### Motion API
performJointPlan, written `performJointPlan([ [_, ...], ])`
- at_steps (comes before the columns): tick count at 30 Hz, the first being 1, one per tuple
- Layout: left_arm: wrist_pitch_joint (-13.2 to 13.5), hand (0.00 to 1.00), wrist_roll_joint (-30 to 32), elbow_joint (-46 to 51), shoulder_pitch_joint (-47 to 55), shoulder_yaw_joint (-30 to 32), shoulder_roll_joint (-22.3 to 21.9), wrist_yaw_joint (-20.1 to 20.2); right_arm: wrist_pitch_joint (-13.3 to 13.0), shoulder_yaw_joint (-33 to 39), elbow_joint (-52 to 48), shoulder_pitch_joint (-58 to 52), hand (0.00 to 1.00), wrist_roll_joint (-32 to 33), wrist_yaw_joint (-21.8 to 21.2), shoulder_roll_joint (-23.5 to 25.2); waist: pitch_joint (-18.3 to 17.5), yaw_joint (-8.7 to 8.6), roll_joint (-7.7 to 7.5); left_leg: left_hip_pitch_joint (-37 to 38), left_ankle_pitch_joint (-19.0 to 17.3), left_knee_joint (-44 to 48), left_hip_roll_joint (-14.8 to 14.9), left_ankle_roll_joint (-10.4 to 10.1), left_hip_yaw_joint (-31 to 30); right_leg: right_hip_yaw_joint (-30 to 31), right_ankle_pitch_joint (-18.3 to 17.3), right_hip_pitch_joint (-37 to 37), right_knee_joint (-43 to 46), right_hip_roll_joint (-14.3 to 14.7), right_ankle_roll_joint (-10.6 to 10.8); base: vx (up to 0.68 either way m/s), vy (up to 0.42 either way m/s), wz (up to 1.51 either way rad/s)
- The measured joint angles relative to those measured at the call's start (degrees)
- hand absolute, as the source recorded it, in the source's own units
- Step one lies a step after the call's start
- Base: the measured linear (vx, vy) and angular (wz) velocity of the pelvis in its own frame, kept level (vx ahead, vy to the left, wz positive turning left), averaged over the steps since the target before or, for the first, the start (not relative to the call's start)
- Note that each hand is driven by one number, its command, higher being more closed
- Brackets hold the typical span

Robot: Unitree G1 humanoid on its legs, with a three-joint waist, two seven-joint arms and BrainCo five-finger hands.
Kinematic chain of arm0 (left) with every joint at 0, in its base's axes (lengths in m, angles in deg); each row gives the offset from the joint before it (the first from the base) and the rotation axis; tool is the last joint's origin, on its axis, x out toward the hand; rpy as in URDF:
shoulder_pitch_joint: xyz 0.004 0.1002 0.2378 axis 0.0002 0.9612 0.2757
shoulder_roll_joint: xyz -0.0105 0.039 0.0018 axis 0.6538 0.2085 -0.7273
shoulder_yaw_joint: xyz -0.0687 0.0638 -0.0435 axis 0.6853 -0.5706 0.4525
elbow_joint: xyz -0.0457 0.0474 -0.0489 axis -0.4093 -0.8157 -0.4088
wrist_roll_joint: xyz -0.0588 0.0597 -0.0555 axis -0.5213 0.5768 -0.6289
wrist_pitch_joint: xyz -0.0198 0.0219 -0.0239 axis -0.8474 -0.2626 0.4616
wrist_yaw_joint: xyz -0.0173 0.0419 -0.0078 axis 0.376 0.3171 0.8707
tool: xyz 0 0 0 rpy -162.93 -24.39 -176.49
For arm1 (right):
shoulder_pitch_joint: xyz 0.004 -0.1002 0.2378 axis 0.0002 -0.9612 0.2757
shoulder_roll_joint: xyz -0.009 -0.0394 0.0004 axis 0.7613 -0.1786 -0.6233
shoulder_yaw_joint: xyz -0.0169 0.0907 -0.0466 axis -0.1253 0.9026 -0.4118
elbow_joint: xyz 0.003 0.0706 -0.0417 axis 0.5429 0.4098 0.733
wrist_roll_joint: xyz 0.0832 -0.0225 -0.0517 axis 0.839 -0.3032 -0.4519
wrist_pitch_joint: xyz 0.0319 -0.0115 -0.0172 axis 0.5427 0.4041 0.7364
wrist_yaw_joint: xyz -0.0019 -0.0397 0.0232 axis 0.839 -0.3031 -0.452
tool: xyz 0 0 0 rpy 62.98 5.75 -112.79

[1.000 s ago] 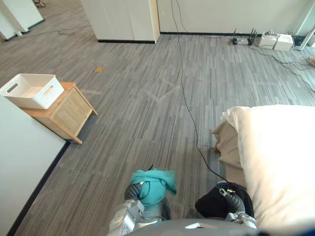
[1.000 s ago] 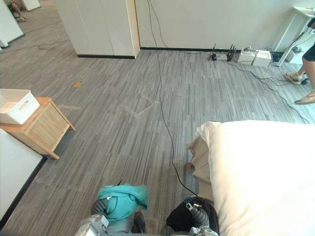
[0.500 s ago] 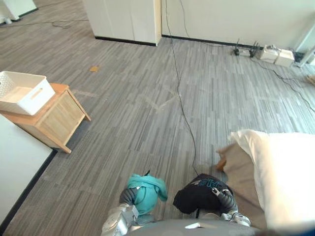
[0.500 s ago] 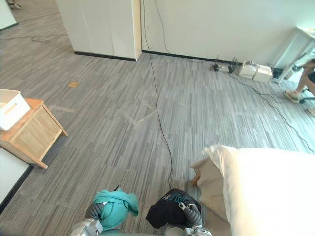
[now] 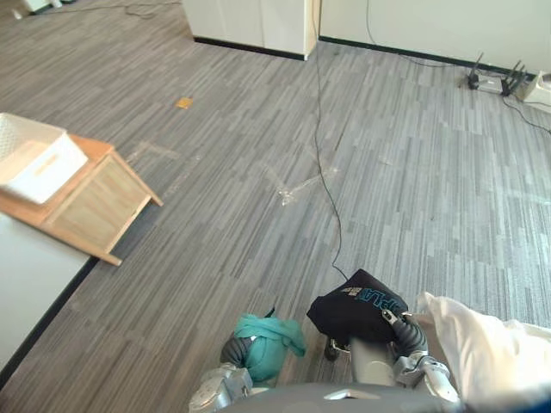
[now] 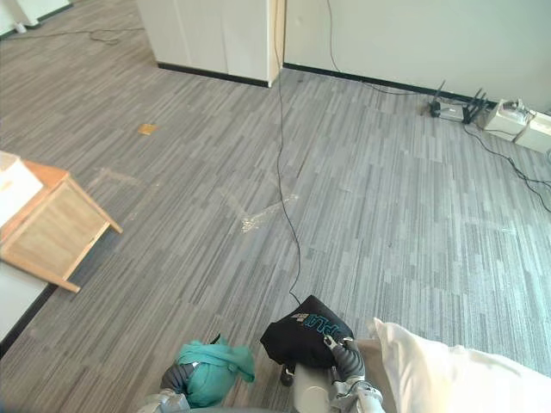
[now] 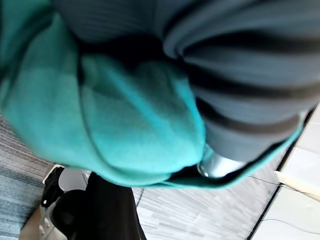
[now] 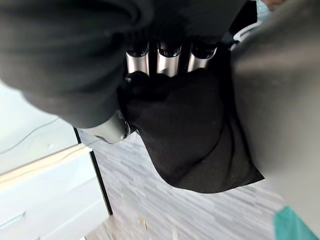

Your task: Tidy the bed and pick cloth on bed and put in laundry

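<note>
A teal cloth (image 5: 265,335) is bunched in my left hand (image 5: 232,351), low in the eye views over the grey floor. In the left wrist view the teal cloth (image 7: 125,120) wraps over the hand, with one silver finger (image 7: 215,167) curled into it. My right hand (image 5: 405,331) is shut on a black cloth (image 5: 357,303) with pale print, held just left of the bed's white duvet corner (image 5: 491,353). Its fingers (image 8: 165,57) curl into the black cloth (image 8: 200,135). The white laundry basket (image 5: 33,159) stands on a wooden bedside cabinet (image 5: 90,206) at the far left.
Grey striped carpet (image 5: 413,189) stretches between me and the basket. White cupboards (image 6: 215,34) stand against the far wall. Small electronic boxes (image 6: 508,116) and cables lie by the wall at the back right. A white surface (image 5: 26,275) borders the lower left.
The camera has swung, so the bed has slid to the lower right. Both hands still hold their cloths. The black cloth now sits higher and further forward than before.
</note>
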Motion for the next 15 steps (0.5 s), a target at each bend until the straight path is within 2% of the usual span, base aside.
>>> performJointPlan([
  [1,0.6,1.0,0.0,-0.1,0.0,0.1,-0.1,0.2,0.3,0.0,0.5,0.1,1.0,0.0,0.0,-0.6,-0.1,0.17,0.57,-4.4,4.5,8.6,1.1,-1.0,-2.9,0.1,-0.3,2.9,-3.4,2.5,-0.3,0.45,-0.259,-0.24],
  [2,1.0,1.0,0.2,0.1,0.0,0.2,-0.4,0.9,0.4,0.1,0.8,0.2,1.0,0.0,0.0,-0.8,-0.2,0.44,1.19,-7.8,2.7,14.4,0.8,-1.3,-4.6,0.2,-0.5,5.0,-5.7,3.9,-0.6,0.39,-0.158,-0.21],
  [3,1.6,1.0,0.5,0.8,0.0,0.3,-0.3,1.9,0.5,0.2,1.1,0.6,1.0,0.0,-0.2,-1.0,0.4,1.03,1.7,-12.3,0.0,20.5,-1.3,-1.5,-6.0,0.8,-0.5,9.0,-9.5,5.5,-0.8,0.3,-0.106,-0.19],
  [4,2.2,1.0,0.5,2.2,0.3,0.6,-0.3,2.2,0.5,0.2,1.6,0.6,1.0,0.0,-0.9,-1.1,0.8,1.6,1.29,-15.8,-2.2,21.8,-5.2,-1.3,-5.9,2.2,-0.2,13.1,-13.2,6.4,-1.4,0.36,-0.104,-0.23],
  [5,2.6,1.0,0.3,3.2,0.7,0.7,-0.3,2.1,0.5,0.1,2.5,0.6,1.0,0.0,-1.8,-1.3,1.0,2.24,0.93,-17.5,-3.4,20.4,-7.6,-1.0,-5.6,3.0,-0.2,15.7,-15.1,6.6,-1.5,0.32,-0.078,-0.39],
  [6,3.3,1.0,-0.2,4.7,1.5,0.8,-0.3,2.0,0.5,0.1,2.7,0.4,1.0,0.1,-2.5,-1.7,1.0,3.41,0.89,-19.8,-4.5,16.3,-10.4,-0.8,-4.0,4.3,-0.2,18.5,-17.3,7.0,-1.5,0.31,-0.069,-0.62],
  [7,4.0,1.0,-0.7,6.4,2.4,1.0,-0.8,1.9,0.5,-0.1,2.7,0.4,1.0,0.1,-3.3,-1.7,1.1,4.67,0.95,-21.5,-5.1,9.6,-11.9,-0.5,-2.3,5.2,-0.3,20.9,-18.3,7.2,-1.2,0.3,-0.041,-0.74],
  [9,4.7,1.0,-2.3,7.6,3.2,1.2,-0.9,1.8,0.5,-0.3,2.4,0.4,1.0,0.1,-4.0,-1.4,1.3,4.92,0.62,-22.8,-4.4,-5.4,-12.9,-0.2,-0.6,6.9,-1.9,23.7,-18.5,7.4,-0.4,0.38,-0.022,-0.61],
  [10,4.8,1.0,-3.3,8.0,3.5,1.3,-0.9,1.3,0.4,-0.3,2.0,0.3,1.0,0.1,-4.1,-1.3,1.4,4.45,0.49,-22.2,-1.5,-17.3,-13.0,-0.6,0.6,7.4,-2.7,25.9,-19.5,7.4,0.0,0.46,0.002,-0.33],
  [12,4.8,1.0,-5.2,8.1,3.5,1.2,-0.9,0.7,0.3,-0.2,2.0,-0.8,1.0,0.1,-4.0,-1.4,1.6,3.96,0.4,-20.9,3.9,-31.8,-12.6,-0.9,3.5,7.5,-3.4,30.2,-22.4,7.4,0.8,0.42,0.069,-0.05],
  [13,4.8,1.0,-5.4,8.3,3.5,1.1,-0.9,0.6,0.3,-0.2,2.0,-1.4,1.0,0.0,-4.0,-1.7,1.9,3.9,0.44,-21.1,5.5,-34.6,-11.9,-1.0,5.8,7.2,-3.9,32.6,-23.7,7.4,1.5,0.44,0.163,0.12],
  [15,4.4,1.0,-6.8,9.3,2.8,0.2,-0.7,-0.2,0.1,0.0,1.2,-2.3,1.0,-0.1,-3.2,-2.2,2.0,3.69,0.53,-22.2,7.4,-35.0,-11.1,0.2,11.4,5.8,-6.5,36.4,-25.4,7.2,3.1,0.46,0.203,0.31],
])
